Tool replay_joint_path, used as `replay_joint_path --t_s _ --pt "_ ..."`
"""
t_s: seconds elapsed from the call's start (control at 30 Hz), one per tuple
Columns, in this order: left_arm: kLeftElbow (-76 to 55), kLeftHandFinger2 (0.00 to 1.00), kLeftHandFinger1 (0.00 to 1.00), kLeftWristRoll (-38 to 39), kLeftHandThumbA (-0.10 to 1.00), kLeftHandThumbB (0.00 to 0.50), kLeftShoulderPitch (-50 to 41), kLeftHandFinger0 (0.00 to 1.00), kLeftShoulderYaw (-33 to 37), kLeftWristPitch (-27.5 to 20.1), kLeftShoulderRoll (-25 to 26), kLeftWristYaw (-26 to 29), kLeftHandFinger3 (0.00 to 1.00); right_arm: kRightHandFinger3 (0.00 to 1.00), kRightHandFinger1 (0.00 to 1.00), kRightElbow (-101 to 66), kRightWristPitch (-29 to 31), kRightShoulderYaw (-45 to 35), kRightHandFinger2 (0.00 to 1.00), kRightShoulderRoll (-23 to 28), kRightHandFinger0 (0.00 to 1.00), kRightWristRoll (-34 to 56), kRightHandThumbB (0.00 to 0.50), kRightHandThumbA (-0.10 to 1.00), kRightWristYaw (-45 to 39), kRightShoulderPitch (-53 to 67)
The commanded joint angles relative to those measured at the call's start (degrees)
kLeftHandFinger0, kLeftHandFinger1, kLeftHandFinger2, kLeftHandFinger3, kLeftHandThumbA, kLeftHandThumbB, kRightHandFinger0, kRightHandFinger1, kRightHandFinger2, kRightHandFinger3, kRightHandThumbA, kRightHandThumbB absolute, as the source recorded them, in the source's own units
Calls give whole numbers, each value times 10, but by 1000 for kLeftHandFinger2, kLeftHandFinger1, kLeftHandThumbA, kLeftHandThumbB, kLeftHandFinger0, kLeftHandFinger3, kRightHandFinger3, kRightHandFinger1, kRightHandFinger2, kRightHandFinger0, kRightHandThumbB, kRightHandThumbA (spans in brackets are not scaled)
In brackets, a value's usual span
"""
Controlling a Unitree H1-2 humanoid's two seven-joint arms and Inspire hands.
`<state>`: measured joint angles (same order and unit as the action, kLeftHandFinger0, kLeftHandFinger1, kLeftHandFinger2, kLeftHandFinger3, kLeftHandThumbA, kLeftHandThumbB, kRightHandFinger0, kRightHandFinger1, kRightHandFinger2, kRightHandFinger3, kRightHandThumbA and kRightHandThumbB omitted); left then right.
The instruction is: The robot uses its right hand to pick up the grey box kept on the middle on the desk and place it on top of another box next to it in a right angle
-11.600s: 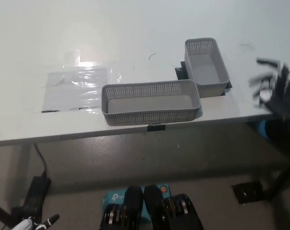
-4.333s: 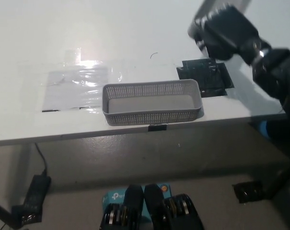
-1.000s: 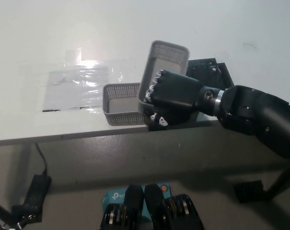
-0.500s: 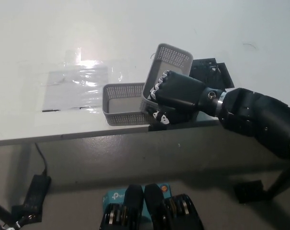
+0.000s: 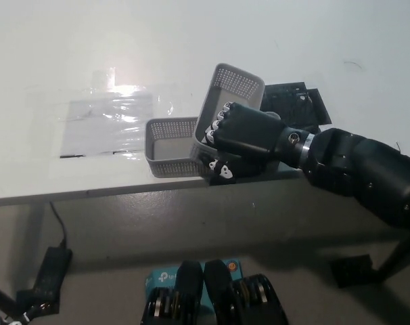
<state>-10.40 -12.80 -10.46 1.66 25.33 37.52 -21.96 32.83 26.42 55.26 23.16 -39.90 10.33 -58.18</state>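
My black right hand (image 5: 242, 139) is shut on a grey perforated box (image 5: 229, 91), holding it tilted above the right part of a second grey box (image 5: 170, 145) that lies lengthwise near the desk's front edge. The held box runs away from me, crosswise to the lower one. The hand covers the held box's near end and the lower box's right half, so contact between the two boxes cannot be judged. Only a bit of my left hand is in sight, at the bottom left corner.
A black mat (image 5: 294, 105) lies on the white desk (image 5: 191, 40) behind the hand. A clear plastic sheet (image 5: 107, 122) lies left of the boxes. Below the desk's front edge are a cable and adapter (image 5: 53, 264) on the floor.
My right hand with the box has shifted slightly left and nearer over the lower box. Over the longer span it carried this box from the black mat.
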Motion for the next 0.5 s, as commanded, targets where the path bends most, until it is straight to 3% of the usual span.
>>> replay_joint_path --t_s 0.0,0.07,0.1,0.17,0.2,0.27,0.3,0.33,0.37,0.47 --pt "-9 4 14 -7 1000 297 2 72 1 -6 15 -1 44 466 23 -8 5 -5 446 14 0 35 155 -100 -64 -46" --pt "-8 0 12 -10 1000 299 3 88 3 -9 17 -1 34 460 45 -12 5 -11 462 15 0 50 81 -100 -91 -48" --pt "-8 0 9 -4 987 275 3 70 1 -9 15 -2 31 450 51 -12 5 -16 449 14 0 61 60 -100 -107 -48" --pt "-12 3 11 -6 989 283 2 51 1 -4 16 -2 39 386 11 -11 5 -23 375 12 0 74 33 -100 -124 -47" --pt "-14 5 10 -6 984 274 3 32 2 1 16 -3 59 577 4 -21 5 -32 352 13 0 61 33 -100 -146 -50" --pt "-12 0 0 3 962 254 3 0 -2 1 13 -5 35 617 0 -23 5 -29 282 13 0 39 53 -89 -144 -55" --pt "-13 0 0 -1 970 250 2 0 -1 -1 14 -2 39 604 0 -25 5 -37 239 12 0 33 79 9 -154 -54" --pt "-13 0 0 -3 970 250 2 0 0 -2 14 -1 39 603 0 -26 5 -41 219 11 0 30 83 6 -159 -53" --pt "-17 0 0 -3 982 249 -2 39 1 -1 15 -4 37 598 0 -23 5 -42 184 11 0 15 139 133 -153 -53" --pt "-10 0 0 1 990 237 -1 0 0 -12 16 -4 4 719 62 -24 5 -52 133 10 19 -13 206 331 -150 -52"
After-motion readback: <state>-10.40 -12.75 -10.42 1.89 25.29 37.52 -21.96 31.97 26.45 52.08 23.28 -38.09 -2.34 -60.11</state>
